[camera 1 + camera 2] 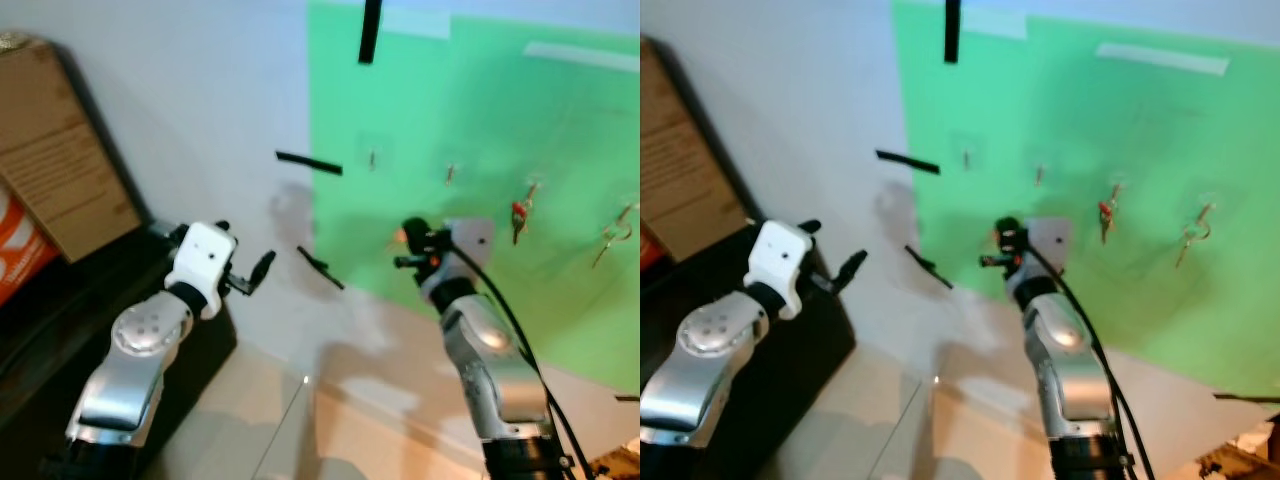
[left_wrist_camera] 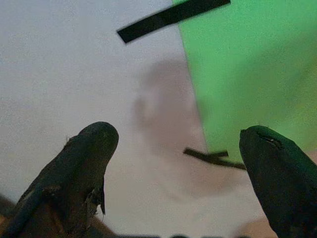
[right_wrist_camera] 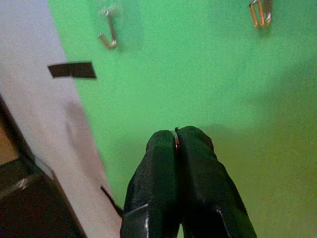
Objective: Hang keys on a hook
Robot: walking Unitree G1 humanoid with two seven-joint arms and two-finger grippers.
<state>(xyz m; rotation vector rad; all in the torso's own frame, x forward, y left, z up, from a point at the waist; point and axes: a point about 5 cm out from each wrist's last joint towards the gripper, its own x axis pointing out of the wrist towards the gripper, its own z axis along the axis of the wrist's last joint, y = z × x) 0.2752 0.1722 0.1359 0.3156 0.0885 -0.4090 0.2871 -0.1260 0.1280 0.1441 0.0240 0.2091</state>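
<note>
The right claw (image 3: 177,144) is being held up in front of a green sheet (image 1: 480,120) that is taped to the wall (image 1: 200,100). Its two fingers (image 3: 198,183) are being pressed tight together, and a thin metal ring (image 3: 175,138) — a bit of the keys, by the look of it — is being pinched between the tips; the rest of the keys cannot be made out. In the right wrist view a bare hook (image 3: 108,35) is being shown above the tips, well apart from them, with a second hook (image 3: 260,12) farther along the sheet.

In the left eye view a row of hooks is being shown across the sheet: two bare ones (image 1: 372,158) nearest the robot's left, then one carrying something red (image 1: 519,213), then one with a pale bunch (image 1: 612,235) hanging from it. The right claw is being kept below this row, near the second hook (image 1: 450,173).

The left claw (image 2: 178,148) is being held wide open and empty, its fingers (image 2: 79,168) being pointed at the white wall beside the sheet's edge, where strips of black tape (image 2: 171,17) are stuck. A cardboard box (image 1: 60,170) is being leaned on dark furniture (image 1: 60,330) at the robot's left
</note>
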